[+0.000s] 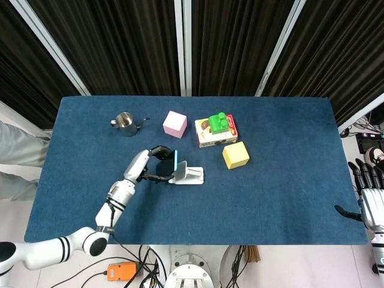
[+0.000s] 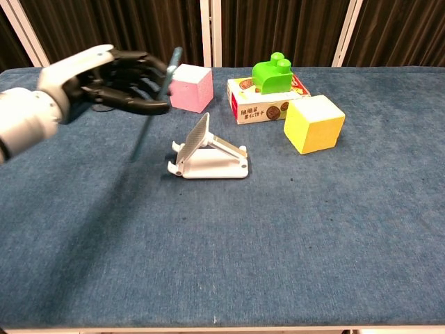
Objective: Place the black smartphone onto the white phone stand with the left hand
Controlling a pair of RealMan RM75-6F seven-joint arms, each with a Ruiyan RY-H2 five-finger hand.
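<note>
My left hand (image 1: 151, 164) (image 2: 118, 76) holds the black smartphone (image 2: 154, 104) (image 1: 174, 163) above the table, just left of the white phone stand (image 2: 208, 154) (image 1: 188, 174). The phone is tilted steeply and shows edge-on in the chest view, its lower end hanging a short way left of the stand's raised back. The stand holds nothing. My right hand (image 1: 371, 201) hangs off the table's right edge with its fingers spread and nothing in it.
A steel pitcher (image 1: 125, 123) stands at the back left, partly hidden behind my left hand in the chest view. Behind the stand are a pink cube (image 2: 190, 87), a printed box (image 2: 268, 103) topped by a green toy (image 2: 271, 73), and a yellow cube (image 2: 313, 123).
</note>
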